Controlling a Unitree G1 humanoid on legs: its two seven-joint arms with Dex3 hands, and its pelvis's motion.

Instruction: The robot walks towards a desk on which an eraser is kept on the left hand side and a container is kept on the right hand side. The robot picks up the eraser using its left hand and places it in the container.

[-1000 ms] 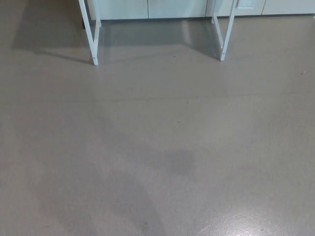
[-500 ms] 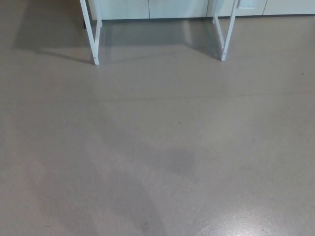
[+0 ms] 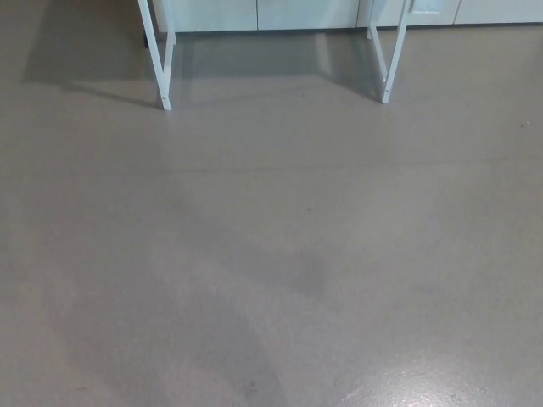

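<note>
Neither the eraser nor the container shows in the head view, and no desk top is visible. Only the desk's white legs appear at the top: the left pair (image 3: 159, 59) and the right pair (image 3: 387, 55). Neither of my hands is in the picture.
Grey floor (image 3: 280, 254) fills most of the view, with a faint shadow in its middle and a glare patch at the bottom right. White cabinet fronts (image 3: 271, 14) run along the top edge behind the desk legs.
The whole picture has shifted very slightly, which is camera motion. Nothing in the scene has moved.
</note>
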